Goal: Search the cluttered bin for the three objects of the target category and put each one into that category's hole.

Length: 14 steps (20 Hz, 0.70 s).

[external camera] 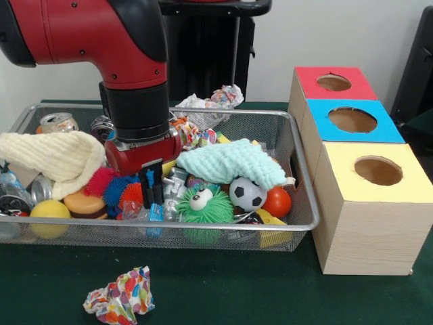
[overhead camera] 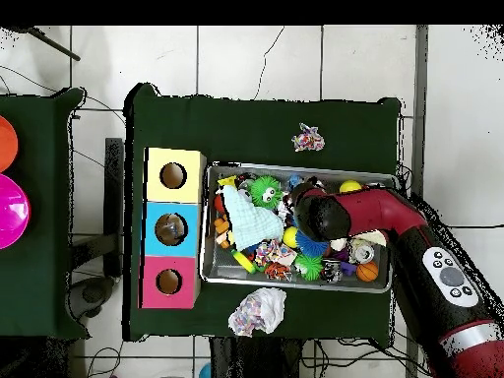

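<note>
A: Over on the left of the front view, the wire bin (external camera: 298, 177) is stuffed: cream cloth (external camera: 57, 157), yellow ball (external camera: 49, 212), and a crushed clear bottle (external camera: 9, 187) at the far-left edge.

B: And the gripper (external camera: 150, 184)?

A: Down among the spiky balls (external camera: 116, 191), black fingers (external camera: 145, 186) close together, can't tell if they're holding anything. Further right: mint cloth (external camera: 230, 162), soccer ball (external camera: 247, 194), then the red-topped box's hole (external camera: 333, 82), furthest back.
</note>
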Available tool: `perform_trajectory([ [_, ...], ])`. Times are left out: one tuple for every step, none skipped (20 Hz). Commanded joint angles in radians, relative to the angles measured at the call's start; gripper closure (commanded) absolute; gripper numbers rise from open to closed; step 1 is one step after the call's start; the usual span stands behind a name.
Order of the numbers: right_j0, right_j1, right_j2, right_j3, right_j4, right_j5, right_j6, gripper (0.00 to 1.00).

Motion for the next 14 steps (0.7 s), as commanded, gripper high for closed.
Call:
perform_trajectory([
  [-0.001, 0.045, -0.01, -0.046, -0.03, -0.028, -0.054, 1.0],
  [-0.002, 0.041, -0.005, -0.046, -0.034, -0.019, -0.075, 1.0],
  [-0.006, 0.042, 0.003, -0.045, -0.033, -0.019, -0.086, 1.0],
  [-0.007, 0.042, 0.003, -0.043, -0.025, -0.021, -0.073, 1.0],
  [-0.008, 0.041, 0.004, -0.044, -0.025, -0.021, -0.075, 1.0],
  [-0.008, 0.041, 0.005, -0.044, -0.02, -0.016, -0.074, 1.0],
  [-0.008, 0.039, 0.007, -0.043, -0.018, -0.014, -0.075, 1.0],
  [-0.007, 0.038, 0.008, -0.044, -0.016, -0.011, -0.077, 1.0],
  [-0.008, 0.037, 0.009, -0.044, -0.014, -0.009, -0.076, 1.0],
  [-0.009, 0.036, 0.011, -0.044, -0.012, -0.007, -0.079, 1.0],
  [-0.011, 0.03, 0.013, -0.04, -0.007, -0.003, -0.078, 1.0],
  [-0.011, 0.017, 0.014, -0.033, 0.003, 0.006, -0.072, 1.0],
  [-0.013, -0.002, 0.019, -0.024, 0.019, 0.021, -0.068, 1.0],
  [-0.014, -0.024, 0.023, -0.012, 0.034, 0.037, -0.066, 1.0],
])
